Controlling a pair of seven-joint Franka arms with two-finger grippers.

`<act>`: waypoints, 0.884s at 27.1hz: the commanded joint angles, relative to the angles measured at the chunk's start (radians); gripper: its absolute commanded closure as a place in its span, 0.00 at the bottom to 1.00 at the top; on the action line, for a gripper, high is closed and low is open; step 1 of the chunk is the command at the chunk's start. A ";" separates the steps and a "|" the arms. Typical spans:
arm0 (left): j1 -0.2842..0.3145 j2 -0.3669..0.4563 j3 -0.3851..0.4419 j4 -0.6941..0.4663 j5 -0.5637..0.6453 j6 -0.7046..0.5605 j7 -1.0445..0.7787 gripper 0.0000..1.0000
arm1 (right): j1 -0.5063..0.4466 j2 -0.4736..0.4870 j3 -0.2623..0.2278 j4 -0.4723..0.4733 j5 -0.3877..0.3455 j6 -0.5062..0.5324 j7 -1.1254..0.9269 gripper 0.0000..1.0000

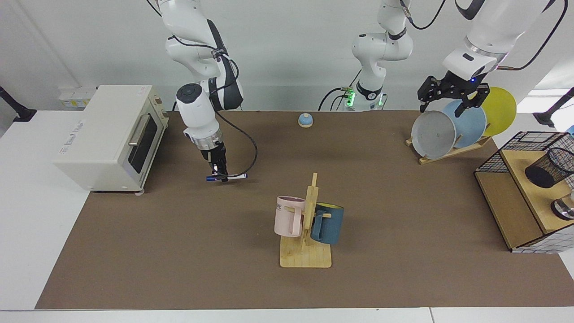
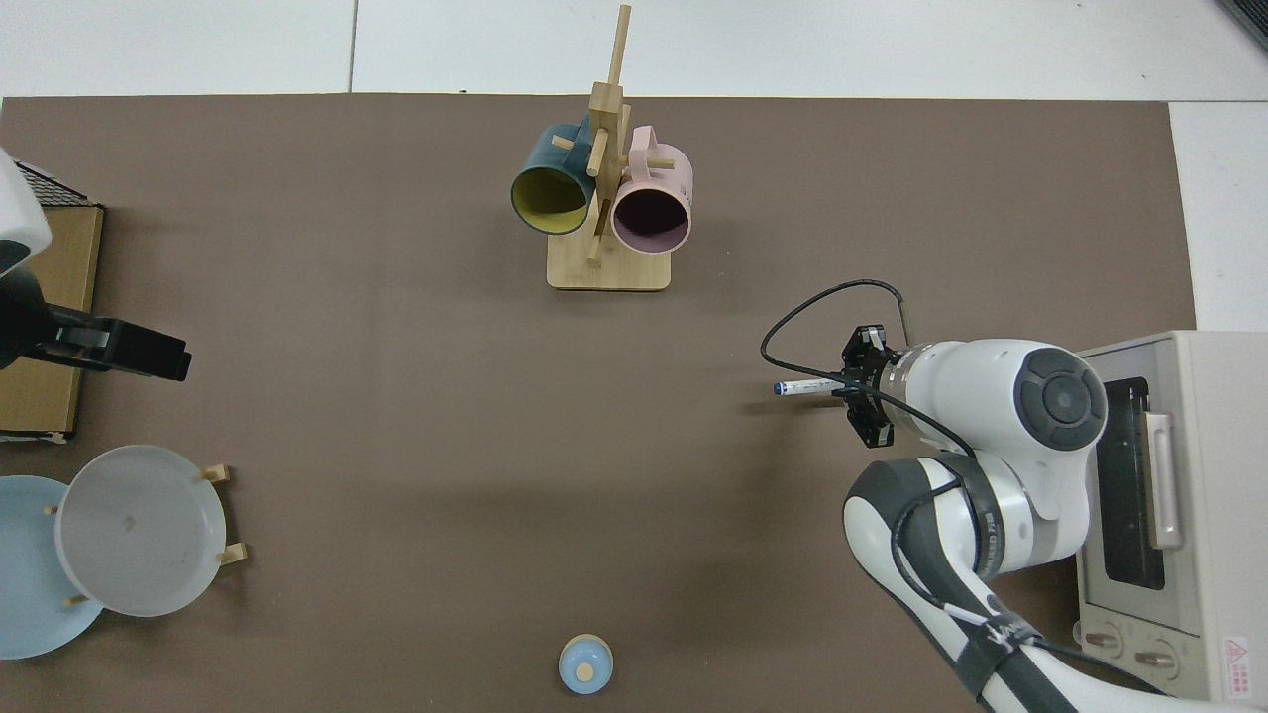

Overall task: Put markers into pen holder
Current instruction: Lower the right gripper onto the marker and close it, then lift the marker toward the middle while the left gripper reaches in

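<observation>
The marker (image 1: 237, 176) (image 2: 807, 385), white with blue ends, hangs level just above the brown mat. My right gripper (image 1: 219, 176) (image 2: 854, 388) points down and is shut on it near its middle. The pen holder (image 1: 549, 168), a black mesh cup, stands upright on the wooden shelf box (image 1: 502, 202) at the far side of the table; the top view does not show it. My left gripper (image 1: 448, 105) (image 2: 149, 355) waits open above the plates with nothing between its fingers.
A toaster oven (image 1: 107, 134) stands close beside the right arm. A wooden mug rack (image 1: 307, 224) with a pink and a blue mug stands mid-table. A plate rack (image 1: 453, 150) holds grey, blue and yellow plates. A small blue bell (image 1: 305, 120) sits at the back, and a metal cylinder (image 1: 564, 208) is on the shelf box.
</observation>
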 commanded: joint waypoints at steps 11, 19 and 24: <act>-0.006 -0.001 0.010 0.006 -0.006 -0.012 -0.011 0.00 | 0.008 -0.132 0.010 0.185 0.010 -0.353 -0.039 1.00; -0.016 -0.001 0.000 0.006 -0.010 -0.010 -0.009 0.00 | 0.023 -0.135 0.034 0.380 0.026 -0.566 -0.108 1.00; -0.022 -0.001 -0.003 0.006 -0.016 -0.004 -0.011 0.00 | 0.072 -0.129 0.037 0.433 0.026 -0.604 -0.105 1.00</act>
